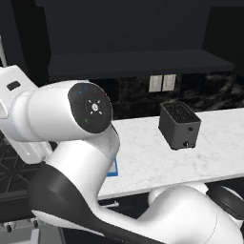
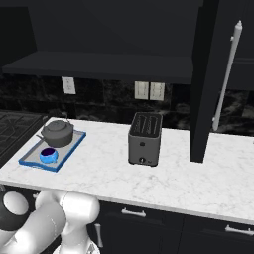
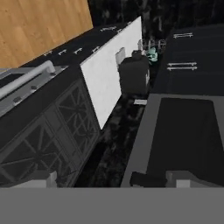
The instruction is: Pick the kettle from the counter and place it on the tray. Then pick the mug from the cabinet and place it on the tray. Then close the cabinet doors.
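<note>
The dark grey kettle (image 2: 58, 132) stands on the far end of the blue-rimmed tray (image 2: 74, 145), at the left of the white counter (image 2: 188, 173). The small blue mug (image 2: 48, 155) sits on the tray just in front of the kettle. A strip of the tray's rim (image 1: 113, 167) peeks out behind my arm. The black cabinet (image 2: 99, 64) above has a bare dark shelf. One cabinet door (image 2: 203, 84) stands open, edge-on, with its silver bar handle (image 2: 227, 74). My gripper (image 3: 113, 180) is open, its fingertips (image 3: 41, 178) wide apart with nothing between them.
A black boxy toaster (image 2: 145, 139) stands mid-counter, also in the left base view (image 1: 180, 125). A stove grate (image 2: 15, 126) lies left of the tray. Dark drawers with silver pulls (image 2: 134, 213) run under the counter. My white arm (image 1: 71, 143) blocks the left of the left base view.
</note>
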Robot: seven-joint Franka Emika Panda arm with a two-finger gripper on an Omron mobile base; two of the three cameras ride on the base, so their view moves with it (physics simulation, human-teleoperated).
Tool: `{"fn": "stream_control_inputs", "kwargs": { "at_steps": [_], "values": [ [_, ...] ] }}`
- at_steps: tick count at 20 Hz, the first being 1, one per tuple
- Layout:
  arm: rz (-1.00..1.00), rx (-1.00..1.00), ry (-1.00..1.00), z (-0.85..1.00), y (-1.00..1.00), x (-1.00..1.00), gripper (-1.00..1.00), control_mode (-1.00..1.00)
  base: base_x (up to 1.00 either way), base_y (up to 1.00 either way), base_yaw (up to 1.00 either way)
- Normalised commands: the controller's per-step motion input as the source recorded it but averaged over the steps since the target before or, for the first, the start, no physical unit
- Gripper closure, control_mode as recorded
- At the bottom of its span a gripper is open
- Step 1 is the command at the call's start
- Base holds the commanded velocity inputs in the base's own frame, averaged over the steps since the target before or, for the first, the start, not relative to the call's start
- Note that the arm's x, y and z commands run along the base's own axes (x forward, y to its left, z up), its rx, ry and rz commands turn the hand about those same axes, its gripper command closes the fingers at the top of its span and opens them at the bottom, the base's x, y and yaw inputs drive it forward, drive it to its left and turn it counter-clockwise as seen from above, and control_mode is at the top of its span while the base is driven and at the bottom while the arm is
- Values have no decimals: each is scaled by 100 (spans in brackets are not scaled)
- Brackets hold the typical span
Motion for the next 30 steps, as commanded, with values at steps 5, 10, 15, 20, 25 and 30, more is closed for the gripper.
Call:
{"fn": "stream_control_inputs", "kwargs": {
  "at_steps": [5, 10, 15, 20, 25, 30],
  "values": [
    [-12, 0, 16, -2, -7, 53, -100, -100, 0, 0, 0],
    [-15, 0, 6, 0, -37, 24, -100, -100, 0, 0, 0],
    [-18, 0, 0, 3, -50, 11, -100, -100, 0, 0, 0],
    [-22, 2, -7, 13, -56, 12, -100, -100, 0, 0, 0],
    [-21, 8, -4, 11, -59, 27, -100, -100, 0, 0, 0],
    [-18, 9, 0, 0, -65, 49, -100, -100, 0, 0, 0]
  ]
}}
